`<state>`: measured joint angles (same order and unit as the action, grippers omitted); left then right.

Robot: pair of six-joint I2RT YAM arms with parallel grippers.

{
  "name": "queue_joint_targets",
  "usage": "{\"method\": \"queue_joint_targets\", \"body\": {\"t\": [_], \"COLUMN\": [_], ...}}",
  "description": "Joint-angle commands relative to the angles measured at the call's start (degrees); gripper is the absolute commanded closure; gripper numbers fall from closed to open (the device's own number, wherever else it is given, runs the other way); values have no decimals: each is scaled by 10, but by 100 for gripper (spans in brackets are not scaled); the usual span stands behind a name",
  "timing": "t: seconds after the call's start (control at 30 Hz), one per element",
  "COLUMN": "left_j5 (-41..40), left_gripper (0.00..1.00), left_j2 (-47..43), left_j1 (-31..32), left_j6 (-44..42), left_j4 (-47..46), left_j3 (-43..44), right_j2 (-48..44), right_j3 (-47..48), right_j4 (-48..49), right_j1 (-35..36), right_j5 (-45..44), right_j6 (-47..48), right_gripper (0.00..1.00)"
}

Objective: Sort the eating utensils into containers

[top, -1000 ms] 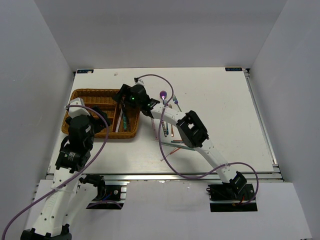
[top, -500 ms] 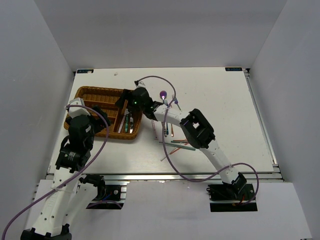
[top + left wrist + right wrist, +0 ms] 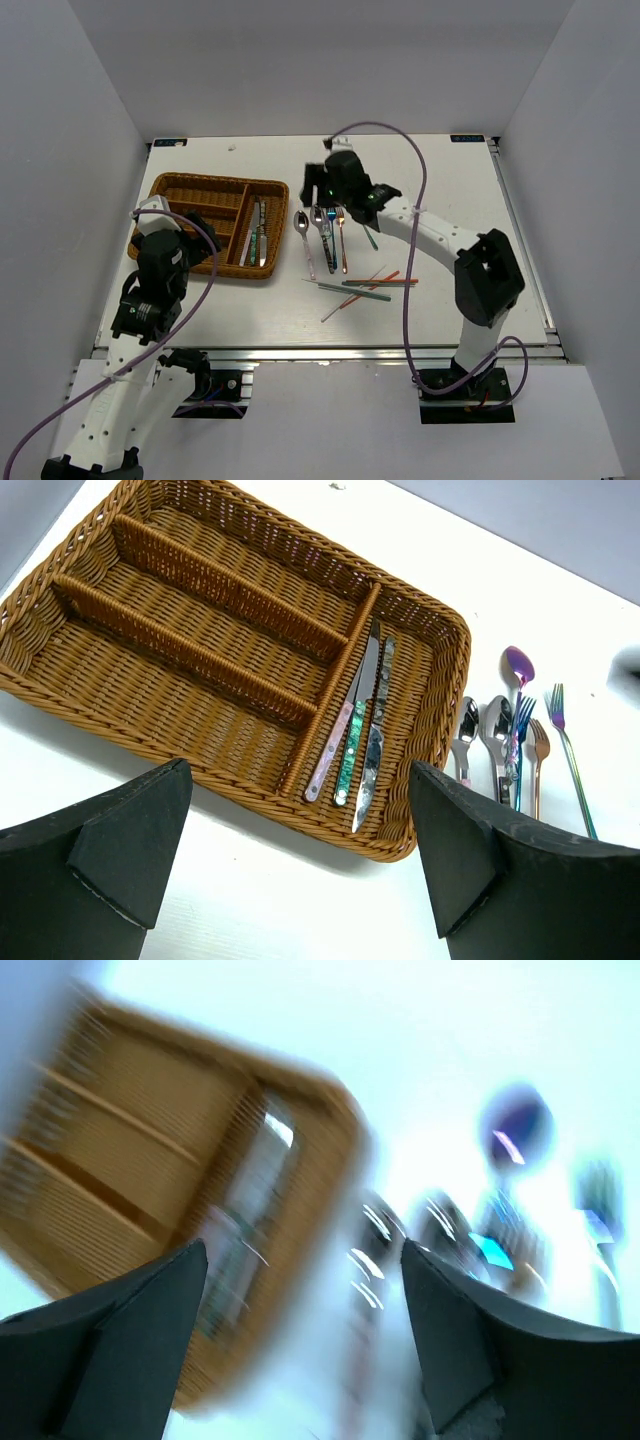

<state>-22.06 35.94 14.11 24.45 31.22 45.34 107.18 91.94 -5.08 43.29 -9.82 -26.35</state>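
The brown wicker tray (image 3: 200, 188) sits at the left; it also shows in the left wrist view (image 3: 200, 630). Three knives (image 3: 256, 232) lie in its right compartment, also seen in the left wrist view (image 3: 360, 730). Spoons and forks (image 3: 322, 232) lie on the table right of the tray. Orange, grey and green chopsticks (image 3: 365, 285) lie crossed nearer me. My right gripper (image 3: 314, 190) hovers above the loose spoons, open and empty (image 3: 302, 1250); its view is blurred. My left gripper (image 3: 172, 243) is open and empty (image 3: 298, 770) above the tray's near edge.
White walls enclose the table on the left, back and right. The right arm's purple cable (image 3: 405, 250) loops over the table's middle. The tray's left compartments (image 3: 170, 610) hold nothing. A purple spoon (image 3: 517, 665) and a fork (image 3: 560, 715) lie beside the silver spoons.
My right gripper has swung right, from over the tray's right compartment to above the loose spoons, leaving the knives in the tray. The left arm has not moved.
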Motion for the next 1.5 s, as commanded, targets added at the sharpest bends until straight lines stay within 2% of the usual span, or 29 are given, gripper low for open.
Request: {"method": "queue_joint_targets", "body": {"t": [0.0,0.1,0.2,0.47,0.97,1.17,1.37,1.47], "left_j5": [-5,-12,-17,-20,-7,-7,-7,-7], "left_gripper": [2,2,2,2,2,2,2,2], "left_j2": [7,13,12,28,34,33,34,35], "left_j1": [4,3,3,3,4,3,3,3], "left_j6": [-2,-2,-2,-1,-3,-3,-3,-2], "left_j4": [-6,-3,-3,2,-1,-1,0,-1], "left_j3": [0,1,0,2,1,1,1,2], "right_j2": [-51,-92,-64,37,109,144,138,126], "right_j3": [-124,-202,-189,-134,-67,-50,-63,-74], "right_j4": [-111,-78,-100,-130,-146,-157,-159,-152], "right_j1": [8,9,18,39,39,39,39,39], "right_j5": [-27,-17,-12,-49,-80,-80,-108,-104], "right_j6": [48,42,51,52,69,60,47,43], "right_gripper": [28,51,61,66,63,69,74,91]}}
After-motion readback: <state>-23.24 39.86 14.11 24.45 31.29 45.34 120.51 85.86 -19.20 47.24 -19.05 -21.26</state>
